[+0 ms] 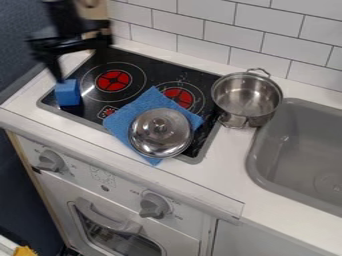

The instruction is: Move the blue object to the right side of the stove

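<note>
Here's the silver lid [160, 133], lying on the blue cloth [122, 120]! And just beside the grey sink [268, 165], the steel pot [246, 95] stands upright, open-topped.

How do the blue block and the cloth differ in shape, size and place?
The block is small and chunky; the cloth is larger and flat. The block is at the stove's left end; the cloth lies farther right, crossing the front edge. The gripper is at the block's top; a lid rests on the cloth. Both are blue.
</note>
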Robot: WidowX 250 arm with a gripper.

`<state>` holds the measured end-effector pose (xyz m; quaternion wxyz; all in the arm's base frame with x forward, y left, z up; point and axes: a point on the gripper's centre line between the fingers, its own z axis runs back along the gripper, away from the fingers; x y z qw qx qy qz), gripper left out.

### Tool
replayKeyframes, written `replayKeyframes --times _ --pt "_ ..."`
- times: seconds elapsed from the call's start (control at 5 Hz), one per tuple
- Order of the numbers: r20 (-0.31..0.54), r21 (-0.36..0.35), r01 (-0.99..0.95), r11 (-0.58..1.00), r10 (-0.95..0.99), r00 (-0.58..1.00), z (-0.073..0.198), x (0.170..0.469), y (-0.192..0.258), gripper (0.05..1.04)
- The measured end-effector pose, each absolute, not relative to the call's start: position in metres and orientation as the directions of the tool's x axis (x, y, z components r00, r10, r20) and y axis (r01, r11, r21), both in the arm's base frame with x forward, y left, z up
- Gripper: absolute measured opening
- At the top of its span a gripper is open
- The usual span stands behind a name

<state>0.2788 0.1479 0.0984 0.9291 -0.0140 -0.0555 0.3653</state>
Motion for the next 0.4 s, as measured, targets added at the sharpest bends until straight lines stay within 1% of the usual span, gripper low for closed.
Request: replayKeyframes --times 0.2,0.4 --pt "0.063 -0.051 -0.666 0.744 0.668 0.742 0.09 0.262 0.182 1.001" --pt "0.018 -0.096 -0.619 0.779 0.623 0.782 0.071 0.266 0.193 1.001"
